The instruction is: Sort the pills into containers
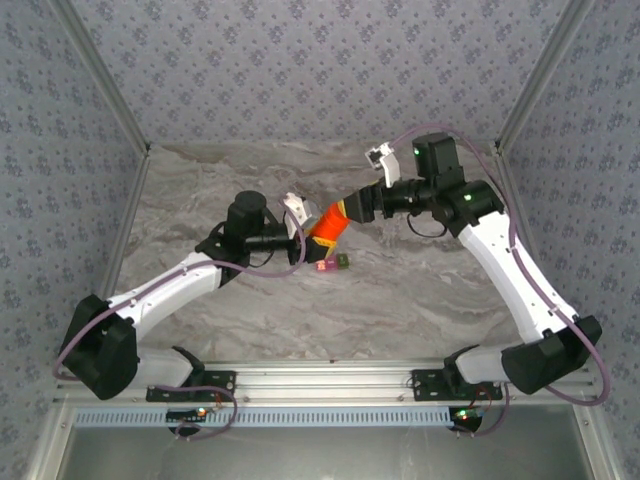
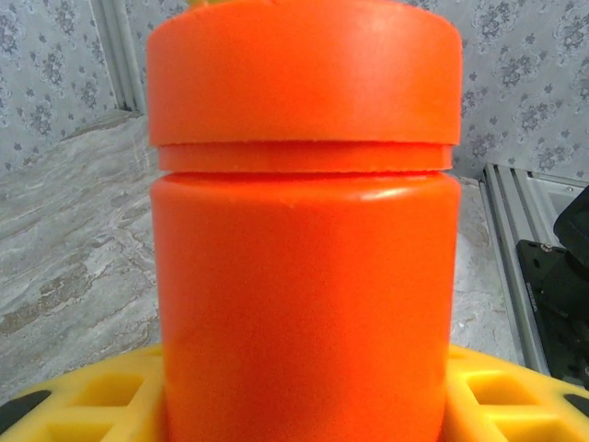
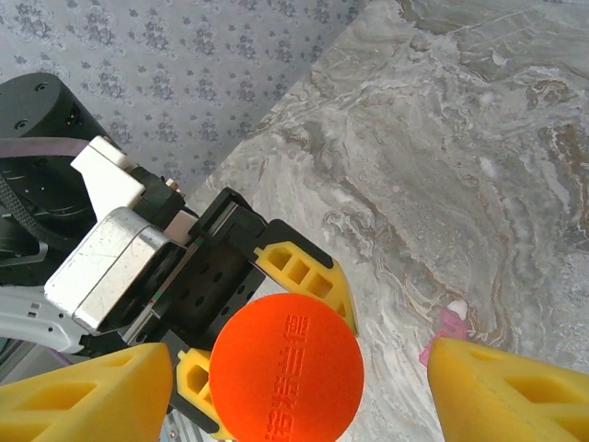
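Leaving the joined pink and olive containers (image 1: 333, 263) on the marbled table (image 1: 400, 300), nearest the bases, just beside the tilted orange bottle (image 1: 328, 228). Clamping that bottle's body in the left gripper (image 1: 315, 238). Farther back, holding the right gripper (image 1: 348, 212) spread wide, straddling the cap (image 3: 285, 368) without touching.

1. The table (image 1: 400, 300) has a grey marble-like top with pale veins.
2. Walls (image 1: 300, 70) with a grey-blue flower pattern stand on the left, far and right sides.
3. Metal posts (image 1: 101, 75) run up in the two far corners.
4. A silver rail (image 1: 330, 378) lies along the near edge.
5. The light is soft and even.
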